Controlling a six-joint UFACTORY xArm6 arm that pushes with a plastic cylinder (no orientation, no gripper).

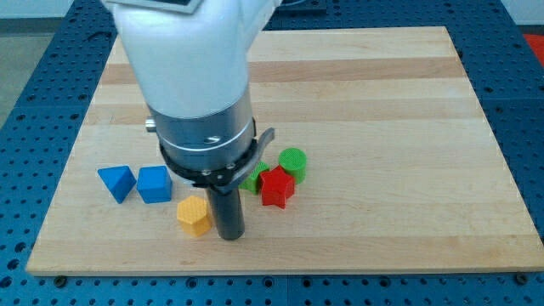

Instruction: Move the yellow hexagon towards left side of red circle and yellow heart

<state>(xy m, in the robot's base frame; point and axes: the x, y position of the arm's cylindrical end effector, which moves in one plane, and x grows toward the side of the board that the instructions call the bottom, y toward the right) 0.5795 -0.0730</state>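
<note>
On the wooden board [382,102], going from the view's left to the view's right, the first thing is the blue triangle [116,182]. It lies well to the left of my tip, a little higher in the view. Just beside it, on its right, is the blue cube [155,184]; the two blue blocks are very near each other, and I cannot tell if they touch.

Next comes the yellow hexagon [194,215], which is the task's block. It lies just beside my tip [229,235], on its left side, near the bottom edge of the board. I cannot tell if the rod touches it or if a thin gap remains.

My tip stands on the board, below the big white and grey body of the arm [191,76]. The arm has no hand: it ends only in this dark rod, so it grasps nothing.

To the right of the rod and higher in the view, a green block [253,177] shows partly behind it; its shape is not clear. The red star [276,187] is touching it. The green cylinder [292,162] is just above the star.
</note>
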